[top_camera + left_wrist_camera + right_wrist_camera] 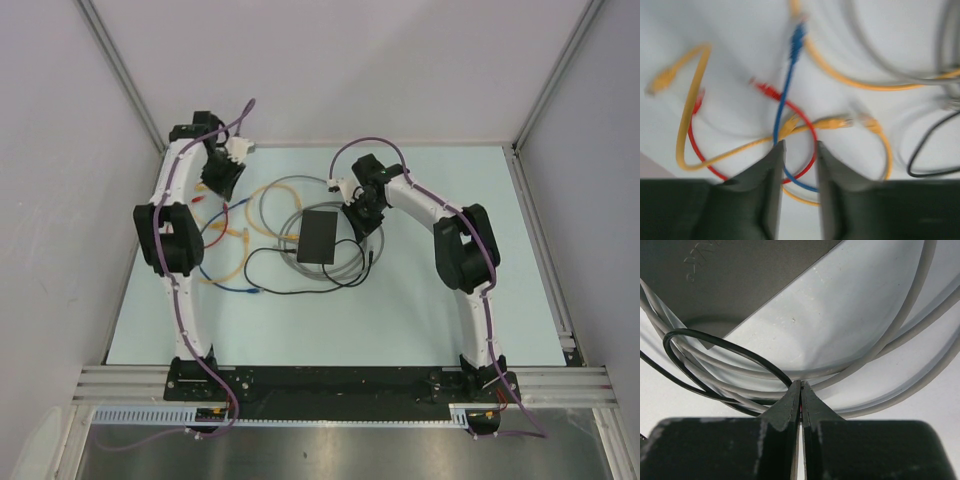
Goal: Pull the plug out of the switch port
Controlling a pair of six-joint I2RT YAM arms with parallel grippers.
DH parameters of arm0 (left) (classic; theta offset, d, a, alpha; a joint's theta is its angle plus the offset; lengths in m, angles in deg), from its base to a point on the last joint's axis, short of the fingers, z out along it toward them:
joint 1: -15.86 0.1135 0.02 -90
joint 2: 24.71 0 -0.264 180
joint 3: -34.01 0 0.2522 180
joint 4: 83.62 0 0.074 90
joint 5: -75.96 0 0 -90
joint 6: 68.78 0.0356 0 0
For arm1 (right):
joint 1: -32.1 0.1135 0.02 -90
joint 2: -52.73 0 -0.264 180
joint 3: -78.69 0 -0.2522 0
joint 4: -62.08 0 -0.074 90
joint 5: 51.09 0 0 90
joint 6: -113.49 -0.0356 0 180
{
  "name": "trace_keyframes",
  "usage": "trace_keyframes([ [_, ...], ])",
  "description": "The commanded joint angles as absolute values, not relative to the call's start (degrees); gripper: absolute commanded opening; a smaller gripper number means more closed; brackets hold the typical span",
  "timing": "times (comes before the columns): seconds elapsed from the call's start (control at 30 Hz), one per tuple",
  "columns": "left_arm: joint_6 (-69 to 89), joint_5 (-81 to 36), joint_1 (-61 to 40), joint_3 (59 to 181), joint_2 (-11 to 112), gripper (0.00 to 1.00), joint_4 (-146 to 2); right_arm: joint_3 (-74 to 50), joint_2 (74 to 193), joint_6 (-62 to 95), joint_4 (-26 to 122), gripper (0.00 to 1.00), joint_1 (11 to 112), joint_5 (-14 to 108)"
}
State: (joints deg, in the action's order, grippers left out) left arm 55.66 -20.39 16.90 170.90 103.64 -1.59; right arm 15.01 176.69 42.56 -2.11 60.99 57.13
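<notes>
Black: one switch point(319, 236), one thin cable point(665, 347). Left end effector point(800, 146) parted; right end effector point(800, 385) closed.

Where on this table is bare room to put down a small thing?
Free: the wide near strip of table between the black cable and the arm bases; also the far right corner behind the right arm. Crowded: around the switch and the coloured cables to its left.
</notes>
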Motion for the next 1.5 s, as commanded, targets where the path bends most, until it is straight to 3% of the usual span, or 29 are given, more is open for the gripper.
trace_keyframes([
  [0.0, 56.6, -34.4, 7.8, 172.1, 99.2, 0.22, 0.9, 17.8, 176.5, 41.7, -1.3, 0.04, 60.1, 56.8],
  [0.07, 55.5, -36.8, 4.9, 170.2, 100.5, 0.09, 1.3, 18.8, 175.9, 41.2, -1.4, 0.04, 59.5, 56.9],
  [0.2, 52.4, -40.4, 2.2, 160.8, 99.6, 0.01, -5.2, 19.5, 174.5, 40.8, -1.2, 0.04, 57.9, 56.6],
  [0.8, 48.3, -46.7, -4.4, 160.5, 107.7, 0.00, -10.4, 14.6, 171.8, 41.3, -1.3, 0.04, 57.9, 54.7],
  [1.2, 44.6, -51.0, -10.0, 154.8, 102.1, 0.00, -13.7, 12.8, 171.1, 41.0, -2.0, 0.04, 57.8, 56.5],
  [1.37, 43.1, -48.5, -9.5, 153.9, 97.7, 0.04, -13.8, 15.9, 171.5, 41.0, -2.0, 0.04, 57.3, 57.8],
  [1.47, 42.0, -49.6, -6.8, 154.2, 94.2, 0.25, -14.5, 19.5, 172.3, 41.0, -2.1, 0.05, 56.3, 61.5],
])
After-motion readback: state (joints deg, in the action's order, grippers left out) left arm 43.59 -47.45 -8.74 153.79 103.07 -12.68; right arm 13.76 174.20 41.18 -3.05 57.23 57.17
